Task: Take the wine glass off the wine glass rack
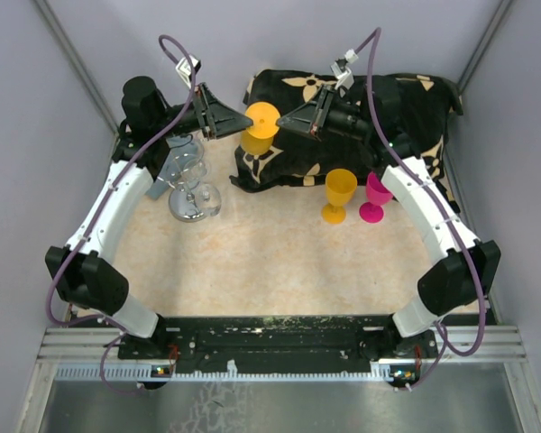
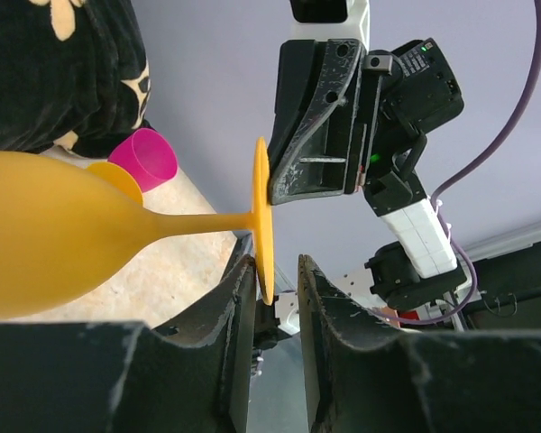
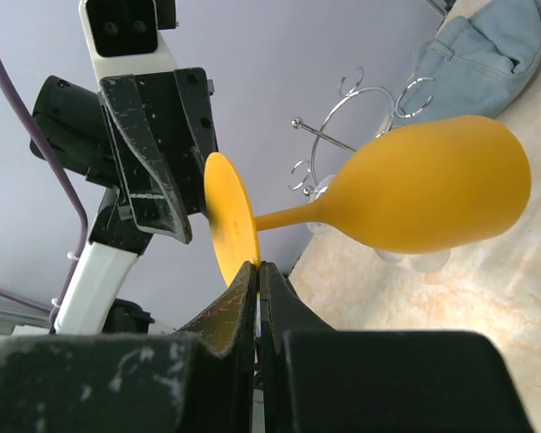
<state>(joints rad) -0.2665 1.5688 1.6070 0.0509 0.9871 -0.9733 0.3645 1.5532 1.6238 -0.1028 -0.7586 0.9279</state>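
Note:
An orange wine glass [image 1: 260,131] hangs in the air upside down between my two grippers, over the front edge of a black floral cushion [image 1: 343,95]. My right gripper [image 3: 258,265] is shut on the rim of the glass's round foot [image 3: 228,216]. My left gripper [image 2: 276,263] is open. The foot's edge [image 2: 263,221] sits between its fingers, against the left one, with a gap to the other. The chrome wire wine glass rack [image 1: 187,167] stands at the left, apart from the glass; it also shows in the right wrist view [image 3: 343,126].
A clear wine glass [image 1: 197,202] sits by the rack's base. A grey-blue cloth [image 3: 487,63] lies behind the rack. A second orange glass [image 1: 339,194] and a pink glass [image 1: 375,196] stand upright at the cushion's front right.

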